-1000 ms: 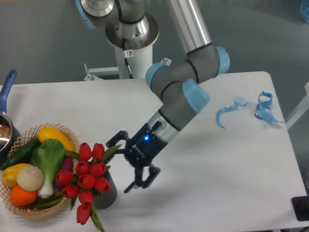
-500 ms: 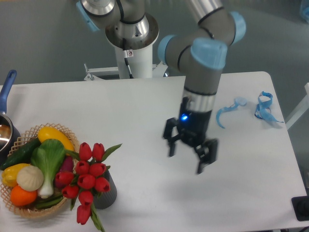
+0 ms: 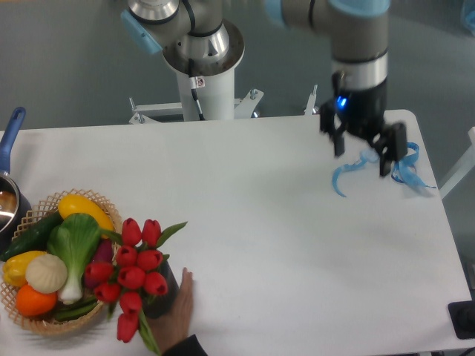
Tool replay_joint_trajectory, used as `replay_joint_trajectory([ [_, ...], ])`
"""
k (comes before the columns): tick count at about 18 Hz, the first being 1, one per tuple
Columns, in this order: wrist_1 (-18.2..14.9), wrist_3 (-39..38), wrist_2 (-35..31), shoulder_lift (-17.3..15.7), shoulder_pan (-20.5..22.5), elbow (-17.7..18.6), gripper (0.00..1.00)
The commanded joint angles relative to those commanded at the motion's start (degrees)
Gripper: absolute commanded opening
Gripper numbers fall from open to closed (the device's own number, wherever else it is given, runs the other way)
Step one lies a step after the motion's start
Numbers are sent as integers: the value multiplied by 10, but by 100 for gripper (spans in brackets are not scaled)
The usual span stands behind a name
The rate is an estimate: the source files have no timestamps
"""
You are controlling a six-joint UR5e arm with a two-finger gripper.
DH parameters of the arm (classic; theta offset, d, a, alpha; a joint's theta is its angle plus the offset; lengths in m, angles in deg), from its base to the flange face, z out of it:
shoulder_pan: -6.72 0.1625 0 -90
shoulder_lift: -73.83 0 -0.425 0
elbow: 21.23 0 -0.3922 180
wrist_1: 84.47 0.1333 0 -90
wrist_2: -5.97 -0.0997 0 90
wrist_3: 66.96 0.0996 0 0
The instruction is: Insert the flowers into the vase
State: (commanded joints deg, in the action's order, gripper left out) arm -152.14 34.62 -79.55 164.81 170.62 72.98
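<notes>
The flowers point(image 3: 136, 276), a tight bunch of red tulips with green leaves, stand in the vase point(image 3: 165, 295), a dark ribbed cylinder near the table's front left. Most of the vase is hidden by the blooms. A person's hand point(image 3: 179, 315) touches the vase from the front. My gripper point(image 3: 362, 154) hangs open far away at the back right, above the table, with nothing between its fingers.
A wicker basket point(image 3: 30, 215) of vegetables sits left of the vase, touching the blooms. A blue-handled pot point(image 3: 10, 137) is at the left edge. Blue ribbon pieces point(image 3: 407, 167) lie at the back right, under the gripper. The robot base point(image 3: 202, 52) stands behind the table.
The arm swung from beside the vase up and to the back right, gripper open throughout. A hand has come in at the front edge and touches the vase.
</notes>
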Motion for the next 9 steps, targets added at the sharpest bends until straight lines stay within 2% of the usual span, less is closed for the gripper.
replay_joint_trajectory([
  [3,-24,26,1,-9,19,4,100],
  [9,-25,26,4,-12,19,6,100],
])
